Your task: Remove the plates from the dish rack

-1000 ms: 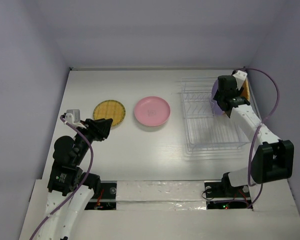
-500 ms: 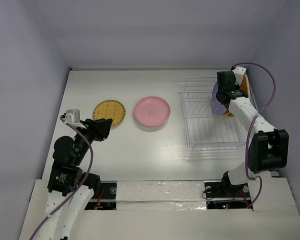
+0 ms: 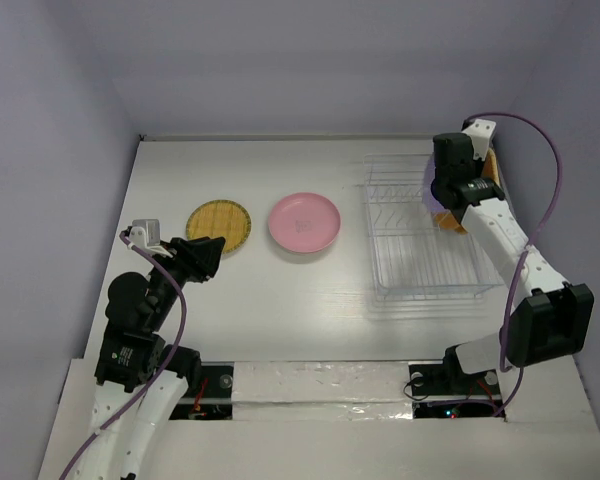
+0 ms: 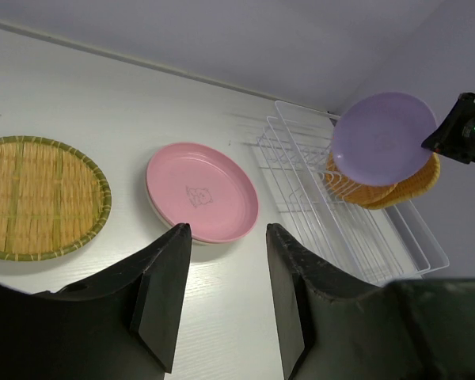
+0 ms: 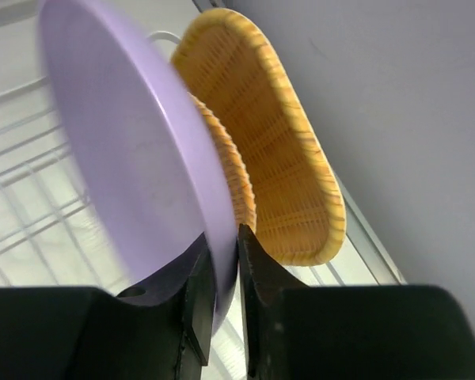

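White table (image 3: 280, 300), dish rack (image 3: 420, 270) by the right wall; right hand (image 5: 222, 261) clamped on the rim of the purple plate (image 5: 127, 150).
Both wrist views show the pinch, with the orange woven plates (image 5: 285, 158) close behind in the rack; left hand (image 4: 226, 237) apart, empty, near the pink plate (image 4: 202, 190) and yellow plate (image 4: 32, 198).

White table (image 3: 280, 300), pale lilac walls (image 3: 310, 60), soft even light

Smooth matt plastic purple plate (image 5: 127, 158) (orange plates (image 5: 293, 174) woven, v. rough).

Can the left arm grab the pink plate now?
Probably yes. The pink plate lies flat just ahead of the open left pincer, with nothing between them.
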Robot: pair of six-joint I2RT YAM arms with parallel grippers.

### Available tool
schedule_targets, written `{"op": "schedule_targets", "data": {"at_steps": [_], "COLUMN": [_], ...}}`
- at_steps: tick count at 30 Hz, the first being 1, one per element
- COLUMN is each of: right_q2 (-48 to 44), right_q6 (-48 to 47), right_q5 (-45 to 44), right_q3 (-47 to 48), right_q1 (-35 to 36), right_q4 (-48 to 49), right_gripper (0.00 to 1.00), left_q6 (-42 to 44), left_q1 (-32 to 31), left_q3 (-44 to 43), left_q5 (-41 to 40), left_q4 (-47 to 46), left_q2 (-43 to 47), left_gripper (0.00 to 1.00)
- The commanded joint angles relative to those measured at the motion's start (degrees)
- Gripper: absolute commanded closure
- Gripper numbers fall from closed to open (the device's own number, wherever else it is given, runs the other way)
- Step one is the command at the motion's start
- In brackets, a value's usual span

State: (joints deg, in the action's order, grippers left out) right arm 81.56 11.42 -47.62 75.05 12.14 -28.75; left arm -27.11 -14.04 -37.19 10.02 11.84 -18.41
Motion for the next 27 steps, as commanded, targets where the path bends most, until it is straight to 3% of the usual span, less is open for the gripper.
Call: {"op": "schedule_targets", "data": {"at_steps": [1, 5, 8, 12, 14, 21, 27], "right_q2": [-4.6, -9.8, -14.8, -17.1, -16.5, -4.0, 7.7], "right_q6": [0.8, 1.2, 1.7, 4.7, 6.6, 12.3, 15.8], "right_q5": [-3.3, -2.1, 5.9, 23.3, 26.9, 33.3, 35.0], "right_q3": [3.7, 5.5, 5.4, 1.8, -1.2, -1.7, 1.2], "right_q1": [3.1, 4.6, 4.6, 6.0, 8.4, 18.0, 20.0], "right_q4": [-0.6, -2.1, 0.0, 4.7, 8.5, 15.7, 18.3], "right_gripper": [1.00, 1.00, 1.00, 1.00, 1.00, 1.00, 1.00], "left_q6": [0.0, 0.0, 0.0, 0.0, 0.0, 0.0, 0.0], "left_q1": [-0.1, -0.1, -0.1, -0.1, -0.1, -0.1, -0.1], "left_q3": [-0.1, -0.1, -0.1, -0.1, -0.2, -0.1, -0.1], "left_q5": [-0.3, -0.4, -0.4, -0.4, -0.4, -0.8, -0.9], "left_q4": [-2.3, -2.3, -2.4, -2.3, -2.3, -2.3, -2.2], "left_q2": [0.4, 0.4, 0.4, 0.4, 0.3, 0.0, 0.1], "left_gripper": [0.60, 0.60, 0.60, 0.60, 0.60, 0.60, 0.60]}}
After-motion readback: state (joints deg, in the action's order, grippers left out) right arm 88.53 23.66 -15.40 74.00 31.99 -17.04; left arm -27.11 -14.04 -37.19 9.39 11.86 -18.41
